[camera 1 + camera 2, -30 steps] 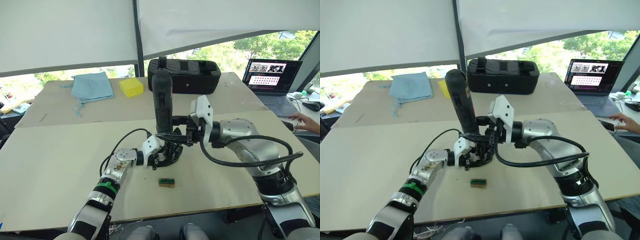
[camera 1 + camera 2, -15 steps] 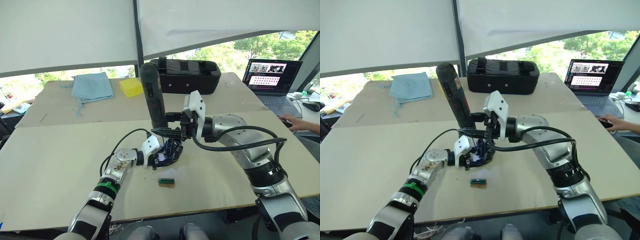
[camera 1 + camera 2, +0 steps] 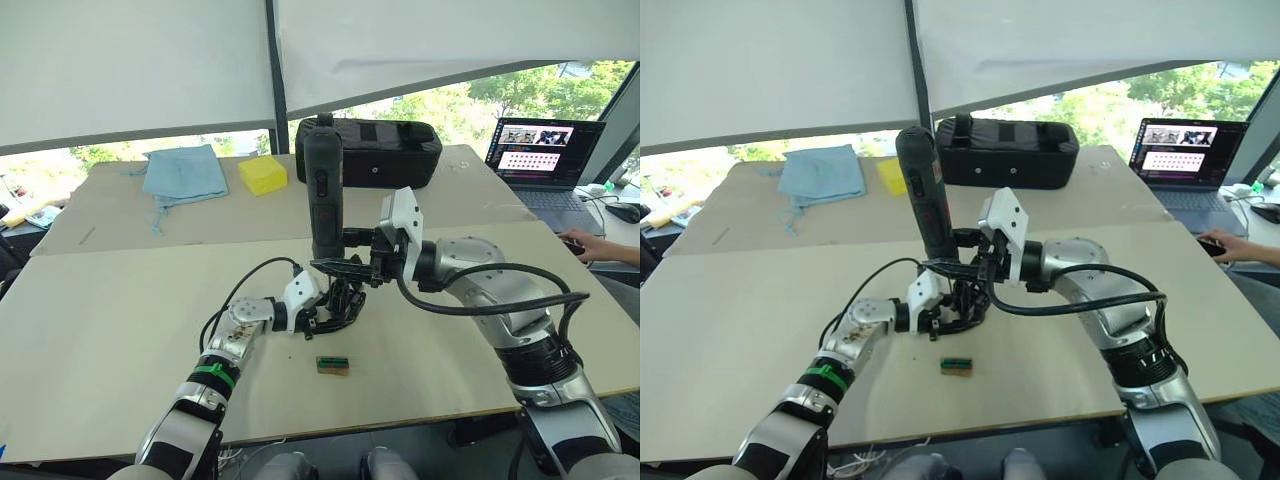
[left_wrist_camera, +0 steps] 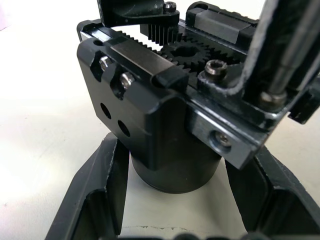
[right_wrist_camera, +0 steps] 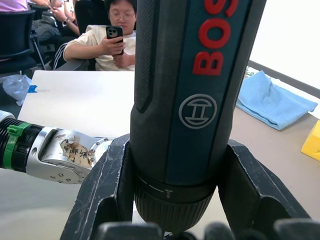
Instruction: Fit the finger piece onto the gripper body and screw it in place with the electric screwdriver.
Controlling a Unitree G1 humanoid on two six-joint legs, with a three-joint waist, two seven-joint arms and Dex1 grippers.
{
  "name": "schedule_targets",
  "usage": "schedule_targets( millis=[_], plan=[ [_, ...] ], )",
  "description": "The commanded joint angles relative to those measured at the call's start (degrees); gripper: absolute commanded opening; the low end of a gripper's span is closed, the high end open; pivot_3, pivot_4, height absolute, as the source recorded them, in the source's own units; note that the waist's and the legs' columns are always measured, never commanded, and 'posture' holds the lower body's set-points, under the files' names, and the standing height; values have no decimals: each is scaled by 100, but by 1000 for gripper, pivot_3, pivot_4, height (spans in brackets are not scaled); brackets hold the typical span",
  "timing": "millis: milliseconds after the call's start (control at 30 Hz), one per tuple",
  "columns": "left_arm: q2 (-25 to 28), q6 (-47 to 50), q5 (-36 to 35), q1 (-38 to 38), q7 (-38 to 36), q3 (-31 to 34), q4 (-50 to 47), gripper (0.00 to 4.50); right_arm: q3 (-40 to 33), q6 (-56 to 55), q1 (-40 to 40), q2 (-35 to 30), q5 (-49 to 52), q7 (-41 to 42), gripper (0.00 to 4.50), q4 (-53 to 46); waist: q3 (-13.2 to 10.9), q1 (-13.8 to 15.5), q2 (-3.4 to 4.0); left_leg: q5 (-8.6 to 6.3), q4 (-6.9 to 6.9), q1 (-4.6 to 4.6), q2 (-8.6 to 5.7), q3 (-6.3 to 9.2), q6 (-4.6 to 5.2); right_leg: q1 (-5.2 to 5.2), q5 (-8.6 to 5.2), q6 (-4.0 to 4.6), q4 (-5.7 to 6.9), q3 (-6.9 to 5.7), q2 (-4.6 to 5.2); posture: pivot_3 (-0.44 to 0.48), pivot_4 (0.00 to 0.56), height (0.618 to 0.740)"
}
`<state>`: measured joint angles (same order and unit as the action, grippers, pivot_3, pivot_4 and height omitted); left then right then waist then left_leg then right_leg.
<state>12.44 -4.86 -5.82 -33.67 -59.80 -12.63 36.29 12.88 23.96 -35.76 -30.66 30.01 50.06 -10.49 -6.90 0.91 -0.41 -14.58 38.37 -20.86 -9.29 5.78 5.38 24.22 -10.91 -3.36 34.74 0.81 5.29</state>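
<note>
The gripper body [image 3: 341, 301], a chunky black block with a gear and toothed racks on top [image 4: 170, 125], rests on the table. My left gripper [image 3: 325, 312] is shut on its round base, one finger [image 4: 95, 200] on each side. A black block with two screw heads [image 4: 125, 95] sits on the body's near side; I cannot tell whether it is the finger piece. The electric screwdriver [image 3: 324, 195] stands almost upright over the body, and my right gripper [image 3: 343, 264] is shut on its lower end [image 5: 190, 125]. Its metal bit [image 4: 285, 60] reaches down to the body's top.
A small green-and-brown block [image 3: 333, 364] lies just in front of the grippers. At the back are a large black case [image 3: 368, 152], a yellow block [image 3: 262, 174] and a blue cloth [image 3: 184, 173]. A laptop [image 3: 540, 150] and a person's hand [image 3: 600, 243] are at the right.
Half a second ago the screwdriver's top leaned toward my left; it now stands close to upright again, as it did a second ago. My left gripper and the body have stayed put.
</note>
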Motion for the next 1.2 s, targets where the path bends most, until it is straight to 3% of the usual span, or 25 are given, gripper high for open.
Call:
schedule_targets(
  millis=[33, 200, 333, 433, 633, 667, 800, 933, 1033, 1100, 1200],
  plan=[
    [101, -136, -78, -178, -53, 157, -131, 2278, -157, 231, 221, -386, -494, -152, 1923, 134, -10, -1, 2, 0, 0, -4, 0, 0, 0, 3, 0, 0, 0, 0, 0, 0, 150, 740],
    [106, -177, 8, -119, -29, 105, -25, 2278, -687, 786, -549, -273, 522, 34, 1923, -612, -60, 2, -5, 5, 1, -55, -1, -2, -8, 42, 11, 17, 4, -4, -1, 0, 150, 740],
    [102, -215, 63, -31, -2, 46, -7, 2278, -907, 1062, -830, -211, 1020, 188, 1922, -839, -66, 19, -14, 35, 5, -159, -2, -1, -48, 158, 69, 111, 16, -6, -4, 0, 150, 740],
    [105, -195, 79, 20, 26, 24, -32, 2278, -1014, 1122, -825, -147, 1239, 324, 1922, -937, -69, 19, -20, 55, 4, -196, -2, -1, -78, 192, 74, 120, 12, -4, 2, 0, 150, 740],
    [296, 60, 17, 135, 101, 132, -305, 2278, -1291, 1659, -555, -229, 1940, 171, 1922, -1350, -89, 13, -45, 25, 4, -200, -4, -3, -32, 191, 74, 118, 0, -5, 3, 0, 150, 740],
    [404, 164, -74, 193, -11, 172, -477, 2778, -1442, 1944, -518, -258, 2268, -10, 1922, -1438, -95, -2, -53, 25, 4, -199, -3, -3, -32, 192, 74, 119, 2, -5, 2, 0, 150, 740],
    [1196, 930, -632, 677, -643, 396, -1793, 4500, -2233, 3202, -265, -779, 4121, -964, 1922, -1631, -118, -73, -47, 27, -2, -200, 4, -6, -35, 203, 78, 127, 12, -2, -1, 0, 150, 740],
    [2370, 2106, -1522, 1231, -1407, 819, -3269, 4500, -2830, 3992, 373, -1826, 5990, -2121, 1922, -1279, -175, -42, -28, 39, -22, -200, 8, -3, -54, 211, 71, 141, 11, -4, -3, 0, 150, 740],
    [3247, 3264, -2254, 1383, -1680, 1319, -3909, 4500, -2927, 4611, 1164, -2736, 6514, -2874, 1922, -527, -209, 41, -16, 37, -22, -204, 4, -3, -51, 208, 70, 140, 3, -7, 3, 0, 150, 740],
    [3703, 3633, -2552, 1484, -1896, 1543, -4212, 4500, -2793, 5014, 1565, -3129, 6447, -3155, 1922, 76, -212, 77, -14, 39, -20, -202, 2, -4, -54, 203, 70, 139, -4, -10, 4, 0, 150, 740],
    [4024, 3422, -2556, 1613, -2059, 1612, -4647, 4500, -2401, 5366, 1648, -3247, 5795, -3368, 1922, 789, -219, 73, 1, 43, -20, -200, 2, -21, -62, 198, 71, 137, -20, -6, 10, 0, 150, 740]
  ],
)
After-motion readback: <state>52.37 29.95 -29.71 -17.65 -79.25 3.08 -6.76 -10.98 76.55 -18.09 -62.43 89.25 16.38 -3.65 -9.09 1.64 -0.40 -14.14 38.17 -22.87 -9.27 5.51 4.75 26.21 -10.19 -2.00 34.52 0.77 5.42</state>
